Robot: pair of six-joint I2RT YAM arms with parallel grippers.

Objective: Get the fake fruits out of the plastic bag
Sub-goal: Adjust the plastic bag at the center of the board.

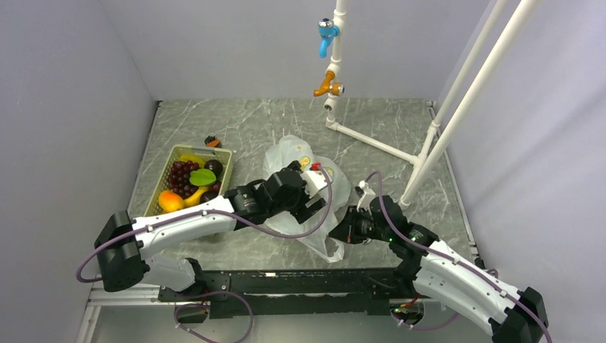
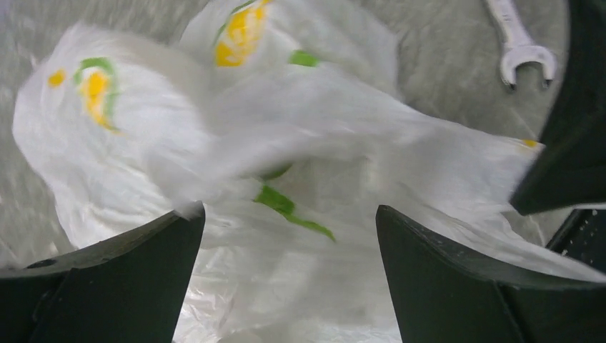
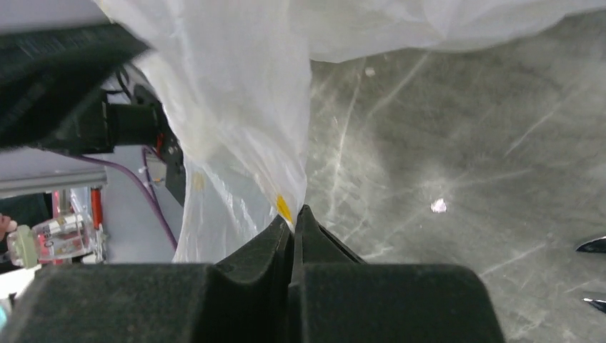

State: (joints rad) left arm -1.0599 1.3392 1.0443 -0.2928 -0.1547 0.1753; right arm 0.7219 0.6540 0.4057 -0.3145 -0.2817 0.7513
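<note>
Here the plastic bag (image 1: 286, 153) lies crumpled mid-bench (image 1: 250, 121), one edge pinched.

Nearest, the right pincer (image 3: 294, 214) is pressed together on a thin fold of the bag's near edge, and the film rises from its tips. Just beyond, the left pincer (image 2: 287, 211) hangs over the bag with its fingers spread wide, film lying between them. The left wrist view is blurred, and from above the left arm covers the bag's middle, so whether anything sits inside cannot be told. Farther left, well apart from the bag, the fake fruits (image 1: 187, 182) fill a basket (image 1: 161, 179). A wrench (image 2: 522, 43) lies on the bench past the bag.
</note>
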